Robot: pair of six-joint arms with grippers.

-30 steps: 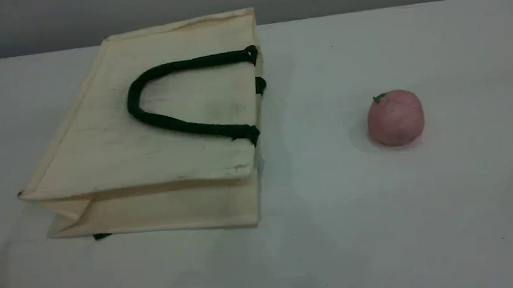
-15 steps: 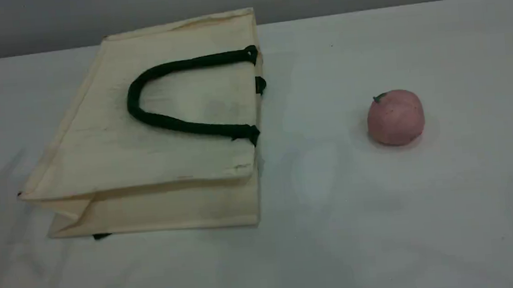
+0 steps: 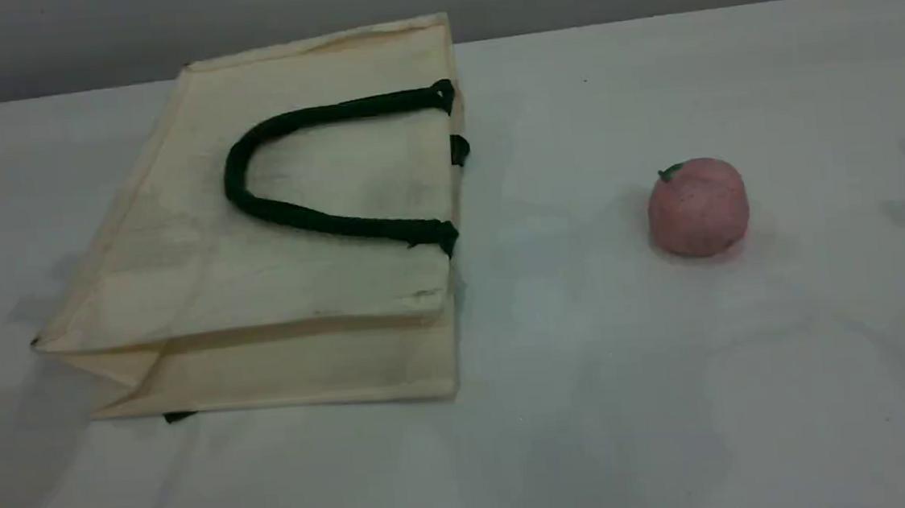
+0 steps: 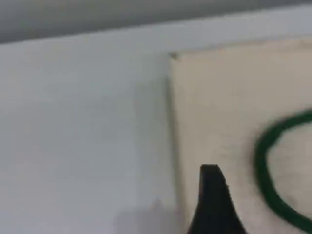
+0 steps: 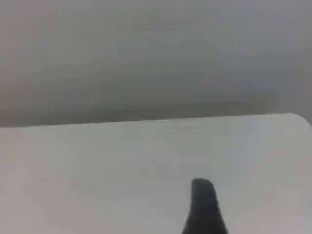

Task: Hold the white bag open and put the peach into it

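Observation:
The white bag lies flat on the left half of the table, its mouth edge facing right. Its dark green rope handle is folded back over the upper panel. The peach, pink with a small green leaf, sits alone to the bag's right, well clear of it. Neither gripper shows in the scene view. One dark fingertip of my left gripper hovers above the white bag near its far corner, beside the handle. A fingertip of my right gripper hangs over bare table. Nothing sits against either fingertip.
The white table ends at a grey wall along the back. The table's far right corner shows in the right wrist view. Faint shadows lie on the table at the far left and far right.
Bag and peach have not moved. Soft shadows have shifted over the table at the left edge and appeared at the right edge.

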